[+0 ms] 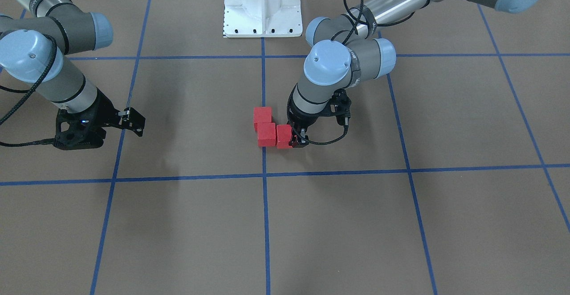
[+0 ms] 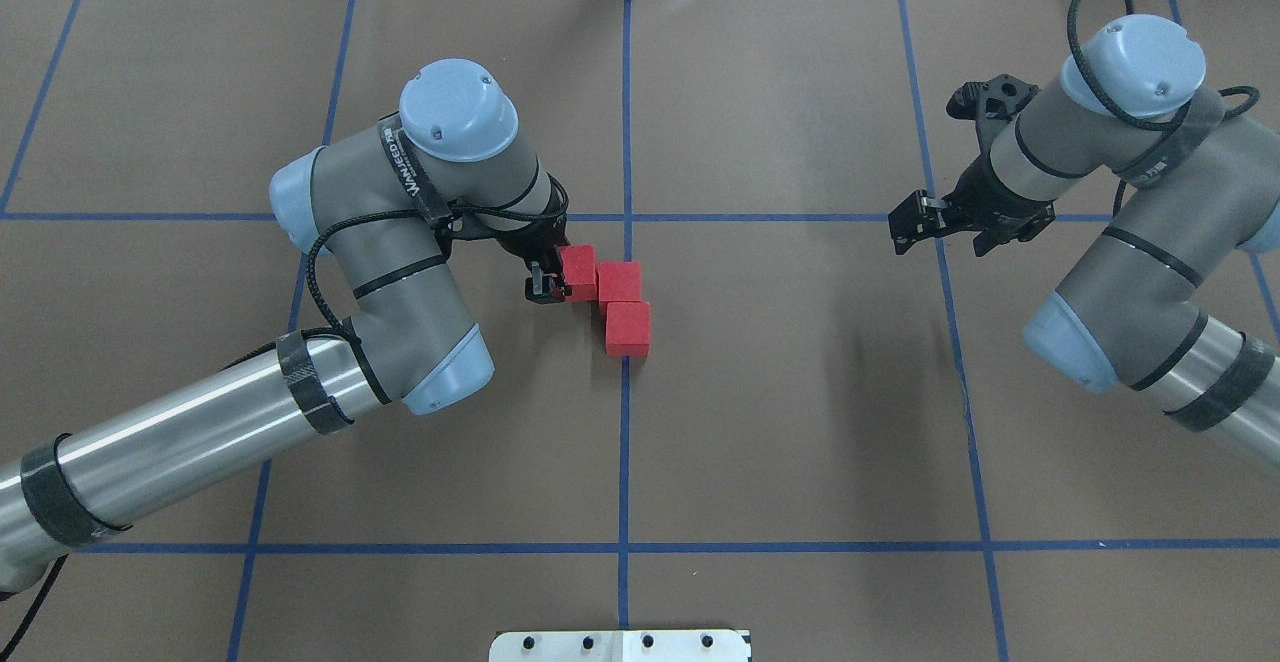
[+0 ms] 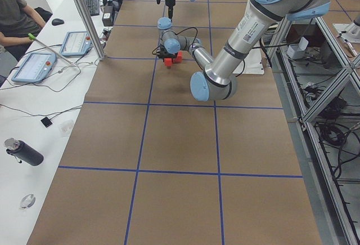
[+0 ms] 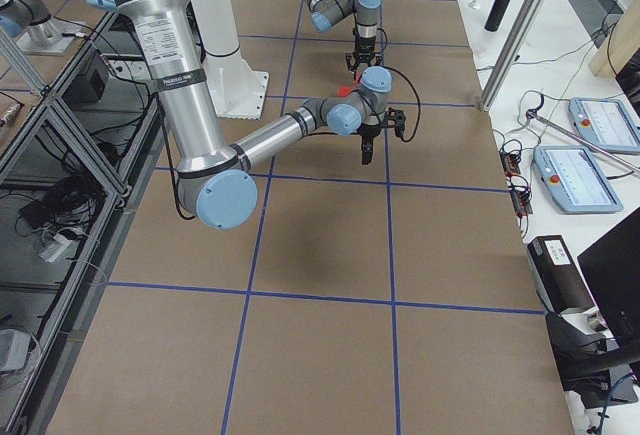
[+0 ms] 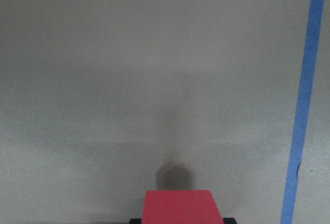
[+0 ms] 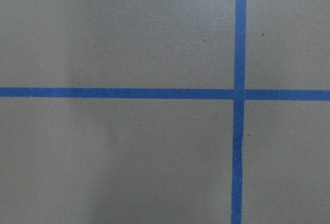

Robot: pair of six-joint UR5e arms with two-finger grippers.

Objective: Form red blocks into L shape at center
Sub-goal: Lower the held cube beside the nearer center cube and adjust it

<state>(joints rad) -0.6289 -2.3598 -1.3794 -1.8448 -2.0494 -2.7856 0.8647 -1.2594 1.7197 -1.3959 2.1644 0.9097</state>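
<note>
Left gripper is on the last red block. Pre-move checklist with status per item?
1. L shape: ok. The end block lies beside the corner block, and the third block sits off the corner's robot side. Edges are slightly staggered.
2. Centred: ok. Corner and third blocks lie on the middle blue line.
3. Hold of the left gripper on the end block: ok. Dark finger parts sit flush at both its sides in the left wrist view.
4. End block seated on the table: cannot tell.
5. Clearance of the right gripper from the blocks: ok, well apart.
6. Whether the right gripper is open or shut: cannot tell.
</note>
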